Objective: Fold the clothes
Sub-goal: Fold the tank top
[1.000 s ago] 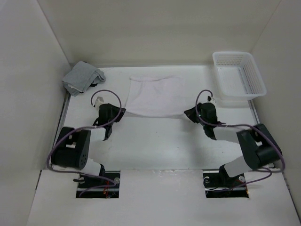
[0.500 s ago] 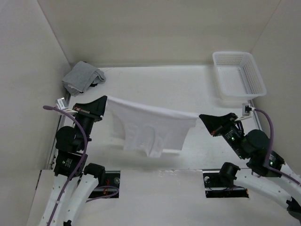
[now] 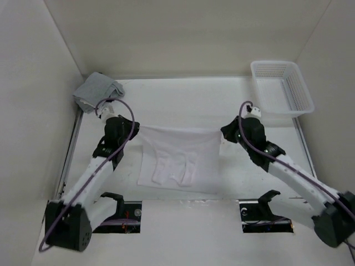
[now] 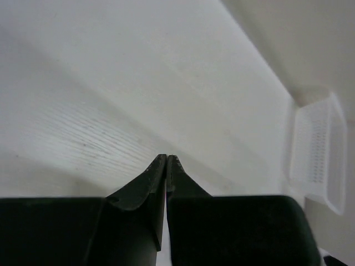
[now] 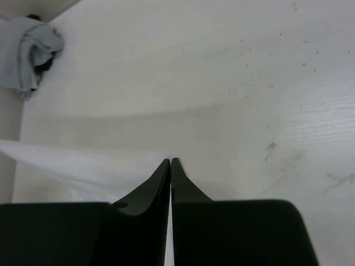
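Both my arms reach over the bench (image 3: 183, 100), with the white shirt (image 3: 177, 158) stretched between them at mid-bench. My left pincer (image 3: 136, 128) is pinched tight on the shirt's far left corner. My right pincer (image 3: 223, 133) is clamped on the far right corner. In each wrist view the two black fingers meet at the tips with no gap showing.

The edge of the shirt that I hold runs in a nearly straight line from one pincer to the other. From there the fabric spreads toward my bases and slopes down from the raised pincers, the near edge slightly crooked. Two sleeves rest on top of the body panel, side by side, with their cuffs pointing at the near edge.

My right wrist camera shows a pale strip of the fabric running in from the left to the fingertips.

A grey cloth bundle (image 3: 98, 91) sits crumpled in the far left corner, just beyond my left arm. A white mesh basket (image 3: 283, 88) stands in the far right corner, well apart from the shirt.
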Action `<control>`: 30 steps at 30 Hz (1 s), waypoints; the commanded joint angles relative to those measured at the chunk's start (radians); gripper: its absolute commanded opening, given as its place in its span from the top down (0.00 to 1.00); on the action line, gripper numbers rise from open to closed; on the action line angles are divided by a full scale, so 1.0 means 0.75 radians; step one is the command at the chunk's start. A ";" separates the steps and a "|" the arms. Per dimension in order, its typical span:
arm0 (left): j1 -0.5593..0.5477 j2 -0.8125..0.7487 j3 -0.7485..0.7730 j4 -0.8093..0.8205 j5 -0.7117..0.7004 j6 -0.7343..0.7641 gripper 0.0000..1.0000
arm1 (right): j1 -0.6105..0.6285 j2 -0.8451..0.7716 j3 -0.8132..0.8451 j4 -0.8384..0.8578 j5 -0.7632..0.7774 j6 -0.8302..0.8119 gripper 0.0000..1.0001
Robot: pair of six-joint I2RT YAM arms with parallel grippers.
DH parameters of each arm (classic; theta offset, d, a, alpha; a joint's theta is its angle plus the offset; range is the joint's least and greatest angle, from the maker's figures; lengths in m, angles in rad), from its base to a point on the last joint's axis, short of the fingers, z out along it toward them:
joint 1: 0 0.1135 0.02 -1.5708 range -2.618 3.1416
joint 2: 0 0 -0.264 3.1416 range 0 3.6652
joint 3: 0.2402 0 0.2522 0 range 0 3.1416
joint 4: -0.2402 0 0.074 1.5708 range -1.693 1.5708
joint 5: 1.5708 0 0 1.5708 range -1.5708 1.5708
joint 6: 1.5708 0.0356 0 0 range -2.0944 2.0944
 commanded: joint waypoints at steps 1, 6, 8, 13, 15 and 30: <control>0.037 0.363 0.067 0.411 -0.026 -0.043 0.99 | -0.204 0.332 0.081 0.415 -0.371 -0.034 0.95; 0.053 0.798 0.419 0.488 -0.003 -0.048 0.99 | -0.360 0.844 0.457 0.465 -0.507 -0.048 0.96; 0.063 0.867 0.515 0.469 0.013 -0.041 0.99 | -0.385 0.928 0.570 0.428 -0.543 -0.048 0.96; 0.061 0.817 0.424 0.484 0.027 -0.041 0.99 | -0.387 0.892 0.513 0.420 -0.544 -0.046 0.95; 0.053 0.754 0.330 0.516 0.032 -0.049 0.98 | -0.385 0.836 0.423 0.436 -0.533 -0.034 0.95; 0.170 0.367 -0.214 0.592 0.220 -0.068 0.98 | -0.283 0.419 -0.235 0.616 -0.423 0.052 0.95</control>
